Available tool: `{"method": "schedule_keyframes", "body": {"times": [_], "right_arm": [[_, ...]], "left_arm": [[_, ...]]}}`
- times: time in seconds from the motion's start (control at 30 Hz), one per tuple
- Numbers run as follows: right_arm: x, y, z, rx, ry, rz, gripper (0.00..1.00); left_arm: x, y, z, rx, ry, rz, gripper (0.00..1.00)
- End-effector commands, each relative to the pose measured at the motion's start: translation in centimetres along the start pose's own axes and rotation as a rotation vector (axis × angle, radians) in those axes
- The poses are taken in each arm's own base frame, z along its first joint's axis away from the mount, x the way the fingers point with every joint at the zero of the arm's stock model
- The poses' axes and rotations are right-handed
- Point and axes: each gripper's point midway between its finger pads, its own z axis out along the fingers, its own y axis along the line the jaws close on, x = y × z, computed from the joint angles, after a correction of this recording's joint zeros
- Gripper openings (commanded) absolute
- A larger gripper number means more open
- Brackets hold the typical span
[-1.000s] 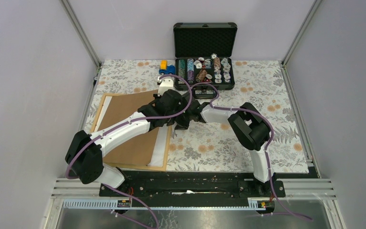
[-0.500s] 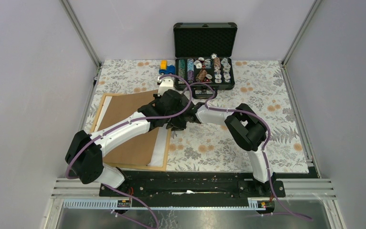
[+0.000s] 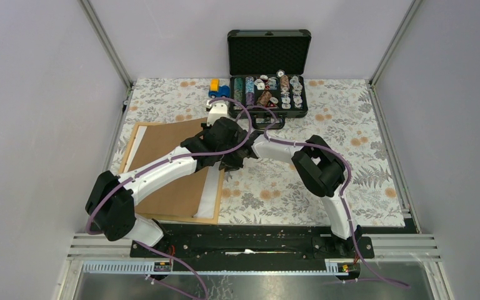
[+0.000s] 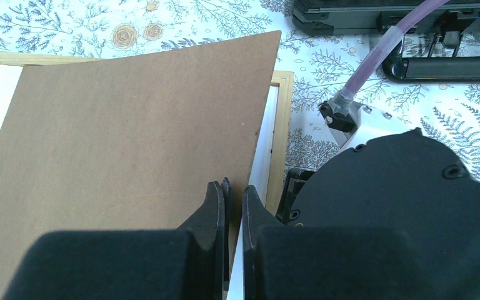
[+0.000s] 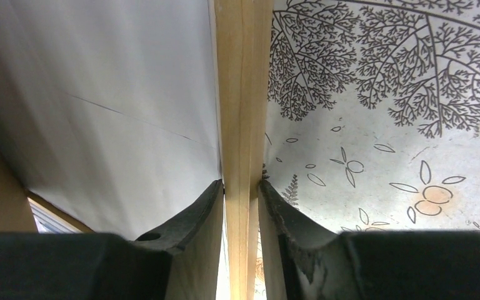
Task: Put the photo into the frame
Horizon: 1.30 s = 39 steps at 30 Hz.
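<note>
Swinging in over the past second, the right arm [image 3: 317, 169] has drawn its elbow closer to the left arm [image 3: 162, 172]. The right gripper [image 5: 242, 184] has narrowed until both black fingers press the sides of one rail of the thin, light-wood rectangular picture frame [image 5: 240, 94], clamping it. The frame lies flat on the floral-patterned tablecloth [image 3: 287, 187] at the left of the table, near the open black hard-shell case [image 3: 269, 62] at the far edge. The left gripper [image 4: 236, 187] is closed on the right edge of the plain brown hardboard backing sheet [image 4: 119, 144], which sits askew over the frame. The large paper photo [image 4: 262, 150] lies inside the frame beneath that sheet, with only white strips showing and its printed scene not visible.
</note>
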Motion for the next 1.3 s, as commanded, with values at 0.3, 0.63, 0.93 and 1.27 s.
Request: {"method": "schedule_keyframes", "body": {"times": [0.3, 0.63, 0.93, 1.27], "right_arm": [[1.9, -4.2, 1.5, 0.157, 0.040, -0.049, 0.00], [-2.1, -1.1, -1.3, -0.102, -0.091, 0.021, 0.53], [-6.8, -2.3, 0.5, -0.048, -0.130, 0.069, 0.58], [-8.9, -2.0, 2.3, 0.009, -0.131, 0.055, 0.56]], "left_arm": [[-2.7, -2.2, -0.9, 0.104, -0.064, -0.200, 0.00], [-2.9, -2.3, -1.1, 0.112, -0.064, -0.201, 0.00], [-2.6, -2.6, -1.0, 0.125, -0.055, -0.209, 0.00], [-2.6, -2.4, -1.1, 0.123, -0.060, -0.209, 0.00]]}}
